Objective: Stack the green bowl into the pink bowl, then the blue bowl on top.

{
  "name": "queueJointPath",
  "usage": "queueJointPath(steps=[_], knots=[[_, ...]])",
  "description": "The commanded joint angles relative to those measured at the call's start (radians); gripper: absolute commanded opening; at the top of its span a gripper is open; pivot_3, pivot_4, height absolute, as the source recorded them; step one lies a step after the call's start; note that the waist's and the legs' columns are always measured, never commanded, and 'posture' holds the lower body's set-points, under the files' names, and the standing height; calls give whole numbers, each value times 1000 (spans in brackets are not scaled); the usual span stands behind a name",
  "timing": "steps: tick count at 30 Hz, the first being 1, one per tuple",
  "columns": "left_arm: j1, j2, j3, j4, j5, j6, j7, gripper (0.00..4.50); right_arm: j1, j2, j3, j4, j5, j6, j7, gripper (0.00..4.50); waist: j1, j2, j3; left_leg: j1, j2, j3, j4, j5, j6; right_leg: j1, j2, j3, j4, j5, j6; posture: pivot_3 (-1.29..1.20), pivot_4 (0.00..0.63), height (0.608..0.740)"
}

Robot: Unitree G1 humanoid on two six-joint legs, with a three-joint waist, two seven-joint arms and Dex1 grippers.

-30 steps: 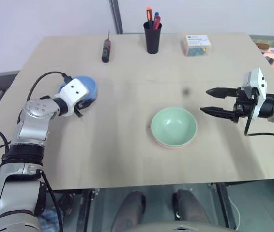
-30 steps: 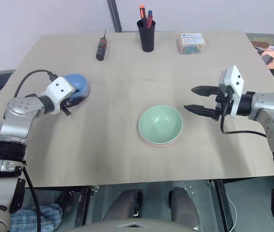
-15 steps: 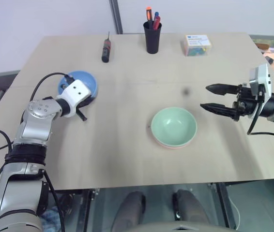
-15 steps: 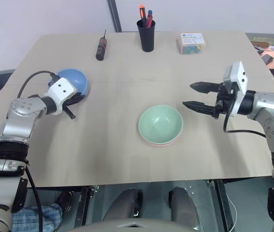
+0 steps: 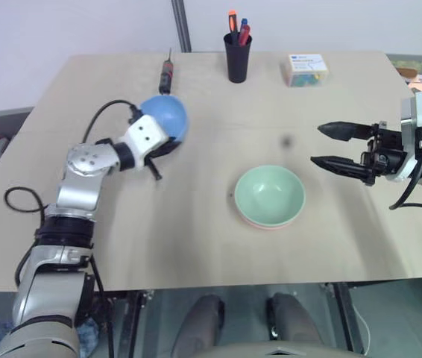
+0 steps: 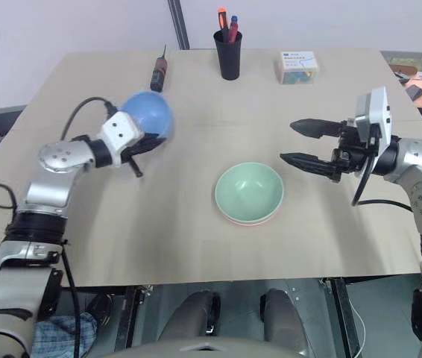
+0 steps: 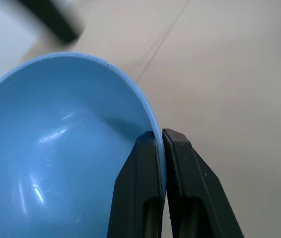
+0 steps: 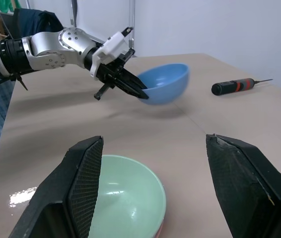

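With pale mint-green plastic bowl (image 5: 268,195) nested in salmon-pink plastic bowl (image 5: 271,222) at frame centre, only 1 step left: left gripper (image 7: 161,140) clenched on lifted sky-blue plastic bowl (image 5: 165,117) upper left; right gripper (image 5: 329,146) spread, empty.

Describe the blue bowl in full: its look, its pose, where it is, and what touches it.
The blue bowl is small, round and light sky-blue, of smooth plain plastic with faint glints inside. It is lifted clear of the table, tilted, ahead and to the left of the green bowl, which sits in the pink bowl. The left gripper is shut on its rim, one finger inside and one outside. Nothing else touches it.
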Motion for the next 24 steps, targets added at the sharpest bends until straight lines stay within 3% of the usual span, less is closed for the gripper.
queueJointPath(steps=[1,5,13,19,24], knots=[[-16,-26,-20,-131,-107,-56,-122,177,0,-13,-33,-37,6,-22,0,3459,-3,0,0,0,0,0,0,0,0,0,0,0,0,0,0,0,150,740],[-8,-55,-46,-280,-280,-16,-292,177,13,-9,-37,-48,9,-24,-9,3459,-6,0,0,0,1,0,0,0,0,0,1,1,0,0,0,0,150,740],[-53,-79,-114,-352,-376,-27,-506,177,32,-9,-40,-59,8,-27,-16,3459,-4,0,0,2,1,0,2,0,0,3,2,0,0,0,0,0,150,740],[-58,-95,-132,-361,-385,-22,-544,177,51,-14,-52,-76,14,-21,-31,3459,-4,0,0,2,1,0,1,0,0,3,2,0,0,0,0,0,150,740],[-60,-120,-134,-348,-377,-16,-535,1608,62,-19,-57,-83,14,-19,-38,3459,-4,0,0,2,1,0,2,0,0,3,3,0,0,0,0,0,150,740]])
